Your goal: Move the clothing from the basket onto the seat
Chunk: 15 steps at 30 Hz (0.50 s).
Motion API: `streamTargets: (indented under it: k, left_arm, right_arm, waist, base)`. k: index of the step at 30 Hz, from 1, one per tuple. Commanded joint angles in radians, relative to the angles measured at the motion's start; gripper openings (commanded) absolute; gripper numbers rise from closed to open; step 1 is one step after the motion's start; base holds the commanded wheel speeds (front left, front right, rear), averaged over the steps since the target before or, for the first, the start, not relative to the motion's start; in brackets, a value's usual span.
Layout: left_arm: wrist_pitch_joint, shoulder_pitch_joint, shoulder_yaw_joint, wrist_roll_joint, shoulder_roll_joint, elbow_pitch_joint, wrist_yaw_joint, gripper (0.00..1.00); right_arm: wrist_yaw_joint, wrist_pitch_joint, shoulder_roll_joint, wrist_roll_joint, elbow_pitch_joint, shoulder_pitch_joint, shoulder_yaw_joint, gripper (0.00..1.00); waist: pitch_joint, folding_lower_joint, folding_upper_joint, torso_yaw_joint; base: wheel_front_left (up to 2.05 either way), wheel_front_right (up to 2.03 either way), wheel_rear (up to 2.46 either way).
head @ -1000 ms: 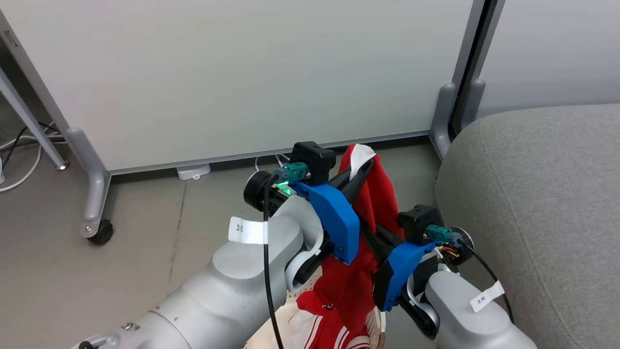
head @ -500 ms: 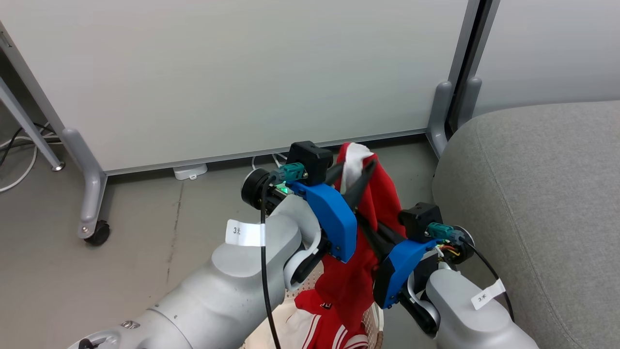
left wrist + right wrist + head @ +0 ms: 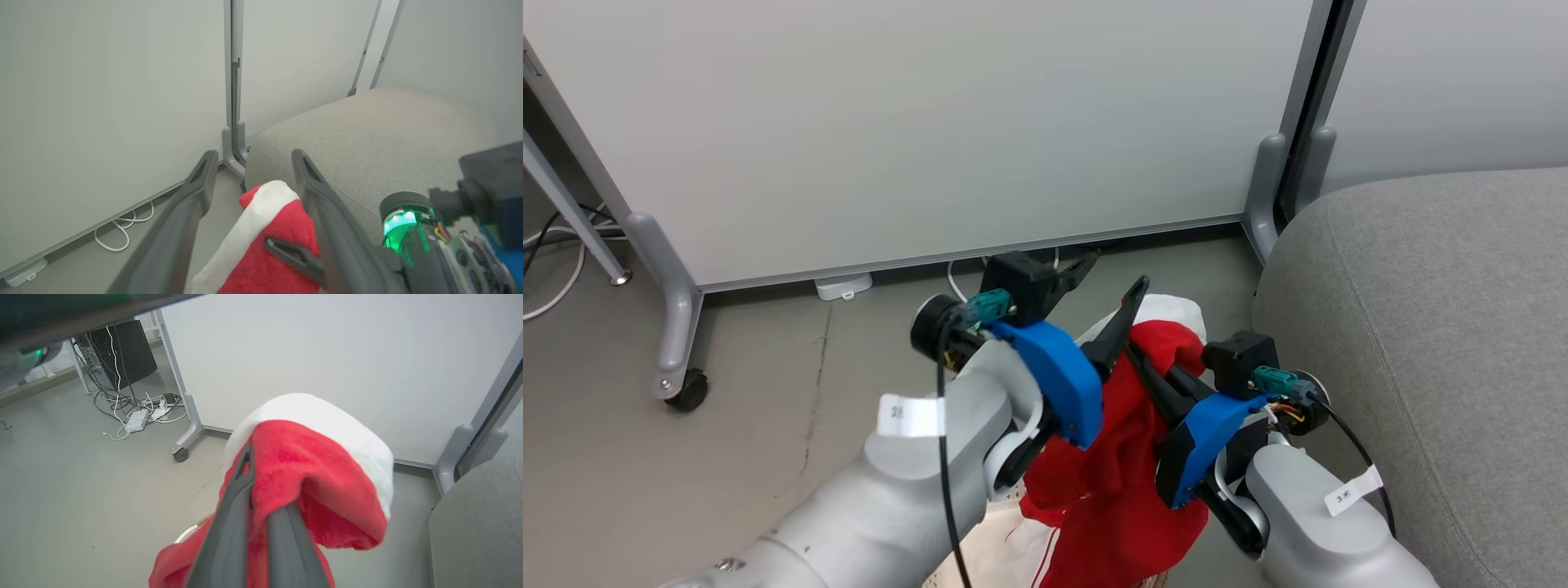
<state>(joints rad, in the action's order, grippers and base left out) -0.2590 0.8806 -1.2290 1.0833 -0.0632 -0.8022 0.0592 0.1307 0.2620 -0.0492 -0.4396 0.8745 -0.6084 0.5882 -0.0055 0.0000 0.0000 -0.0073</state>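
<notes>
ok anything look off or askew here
The red garment is flopped over the shut right gripper, white trim drooping past its fingertips. The left gripper stands open, not gripping it. The cloth hangs short of the seat.

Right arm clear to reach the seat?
Probably yes: the right gripper, shut on the clothing, hangs beside the seat, nothing between them; the open left gripper is on the other side.
</notes>
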Motion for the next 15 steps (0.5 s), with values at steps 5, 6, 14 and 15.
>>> streamTargets:
  k: [5,6,14,15]
  left_arm:
    - [-0.007,-0.108,0.133,-0.107,-0.070,0.094,-0.021,1.00]
    - [-0.007,-0.137,0.163,-0.135,-0.086,0.122,-0.023,1.00]
    - [-0.007,-0.402,0.430,-0.358,-0.175,0.339,-0.021,1.00]
    - [-0.007,-0.432,0.459,-0.380,-0.179,0.356,-0.015,1.00]
  right_arm:
    - [0.000,0.004,-0.002,0.023,-0.014,0.019,-0.034,0.00]
    - [0.000,0.004,-0.002,0.026,-0.016,0.022,-0.040,0.00]
    - [0.000,0.004,-0.002,0.046,-0.043,0.039,-0.063,0.00]
    - [0.000,0.004,-0.002,0.046,-0.046,0.041,-0.064,0.00]
  waist:
    - [0.006,0.0000,0.0000,0.000]
    - [0.007,0.0000,0.0000,0.000]
    - [0.010,0.0000,0.0000,-0.015]
    - [0.010,0.0000,0.0000,-0.016]
  base:
    - [0.00,0.00,0.00]
    - [0.00,0.00,0.00]
    - [0.00,0.00,0.00]
    - [0.00,0.00,0.00]
